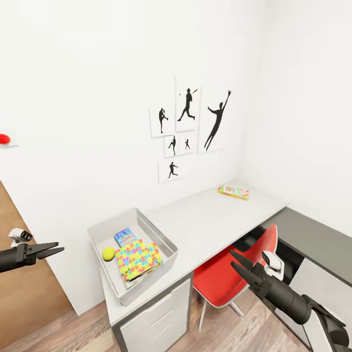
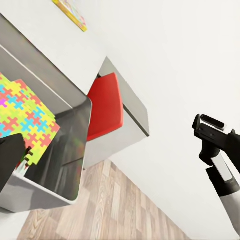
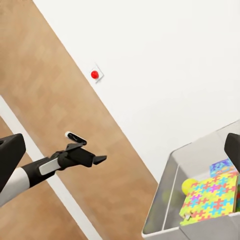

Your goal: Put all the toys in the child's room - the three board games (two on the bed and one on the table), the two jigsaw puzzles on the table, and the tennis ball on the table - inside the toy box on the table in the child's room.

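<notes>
The light grey toy box [image 1: 167, 240] stands on the near left end of the table [image 1: 210, 220]. Inside it lie a blue board game [image 1: 125, 237], the tennis ball [image 1: 108, 253] and a bright jigsaw puzzle [image 1: 138, 257] resting on other flat things. Another board game [image 1: 233, 192] lies at the table's far right corner. My left gripper [image 1: 60, 247] hovers open and empty left of the box. Off the table's front edge, my right gripper [image 1: 231, 258] is open and empty above the chair. The right wrist view shows the ball [image 3: 189, 186] and puzzle [image 3: 212, 197] in the box [image 3: 167, 200].
A red chair [image 1: 227, 276] is tucked under the table's front. A lower dark grey desk section [image 1: 313, 239] runs along the right wall. A brown door [image 1: 19, 288] stands at the left beside a red wall button [image 1: 4, 139]. White drawers [image 1: 156, 318] sit under the box.
</notes>
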Controlling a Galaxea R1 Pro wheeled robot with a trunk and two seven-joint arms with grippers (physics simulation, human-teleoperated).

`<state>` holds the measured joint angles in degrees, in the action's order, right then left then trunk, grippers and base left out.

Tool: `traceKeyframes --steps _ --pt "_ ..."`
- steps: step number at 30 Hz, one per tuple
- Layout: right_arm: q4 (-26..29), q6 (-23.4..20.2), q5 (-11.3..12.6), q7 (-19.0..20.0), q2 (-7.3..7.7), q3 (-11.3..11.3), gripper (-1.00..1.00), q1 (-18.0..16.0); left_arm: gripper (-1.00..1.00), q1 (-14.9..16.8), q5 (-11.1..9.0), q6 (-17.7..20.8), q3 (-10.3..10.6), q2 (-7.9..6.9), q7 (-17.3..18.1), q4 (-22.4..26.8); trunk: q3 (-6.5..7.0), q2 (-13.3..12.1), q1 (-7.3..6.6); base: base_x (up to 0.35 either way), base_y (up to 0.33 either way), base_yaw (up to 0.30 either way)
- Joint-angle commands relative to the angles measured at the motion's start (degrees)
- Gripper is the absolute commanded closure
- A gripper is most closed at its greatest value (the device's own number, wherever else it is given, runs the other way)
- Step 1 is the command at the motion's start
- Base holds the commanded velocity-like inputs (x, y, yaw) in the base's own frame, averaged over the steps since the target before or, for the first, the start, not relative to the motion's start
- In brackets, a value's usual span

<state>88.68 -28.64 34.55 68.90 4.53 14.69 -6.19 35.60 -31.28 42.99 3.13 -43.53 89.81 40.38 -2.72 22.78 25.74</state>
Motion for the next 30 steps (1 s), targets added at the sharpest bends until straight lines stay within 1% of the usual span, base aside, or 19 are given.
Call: traceKeyframes --steps 1,11,23,30 --pt "0.0 -0.52 0.29 0.08 0.07 0.03 -1.0 -0.05 -1.0 0.08 -0.28 0.59 0.34 -0.08 0.2 -0.02 -0.11 0.13 0.04 0.0 -0.063 0.0" --pt "-0.2 -0.54 0.27 -0.18 -0.27 0.07 -1.0 -0.05 -1.0 0.08 -0.29 0.57 0.37 -0.06 0.2 -0.01 -0.05 0.13 0.04 0.0 -0.122 0.0" --pt "-0.4 -0.54 0.25 -0.32 -0.35 0.07 -1.0 -0.05 -1.0 0.08 -0.27 0.52 0.33 -0.06 0.2 0.02 -0.05 0.13 0.04 0.0 -0.034 0.0" --pt "-0.38 -0.45 0.25 -0.55 -0.36 0.1 -1.0 -0.05 -1.0 0.08 -0.27 0.37 0.3 -0.06 0.2 0.03 -0.05 0.13 0.04 0.0 -0.209 0.0"
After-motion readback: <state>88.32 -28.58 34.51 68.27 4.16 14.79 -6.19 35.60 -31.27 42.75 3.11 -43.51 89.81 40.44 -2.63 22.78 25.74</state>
